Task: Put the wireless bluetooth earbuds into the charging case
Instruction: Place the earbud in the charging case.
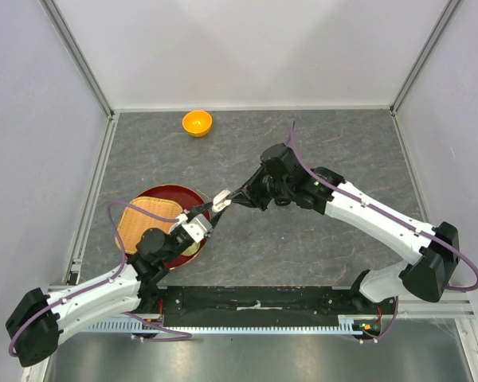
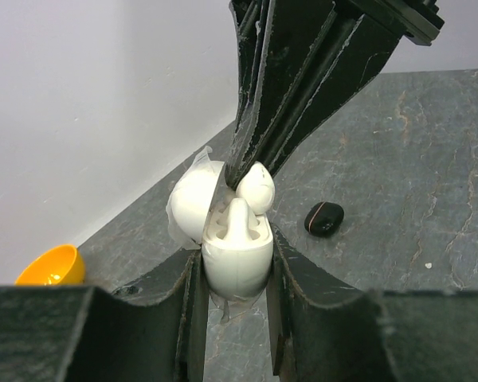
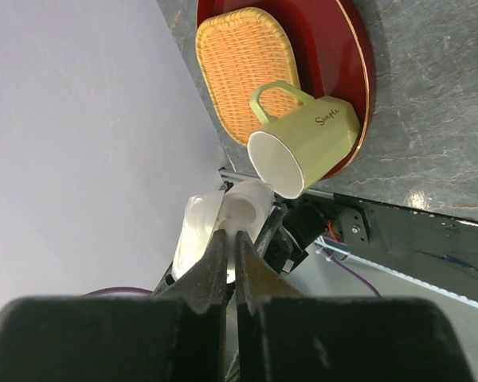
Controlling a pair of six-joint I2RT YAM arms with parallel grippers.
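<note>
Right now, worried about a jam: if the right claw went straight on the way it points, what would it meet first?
Probably the open white charging case, gripped by the left claw. The right claw pinches a white earbud at its sockets, so the bud would touch first; depth is unclear.

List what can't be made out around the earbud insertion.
Left wrist view: white earbud and right gripper partly hide the charging case interior; black object too small to identify.
Right wrist view: its own fingers hide the earbud.
Top view: earbud, case too small to separate.
</note>
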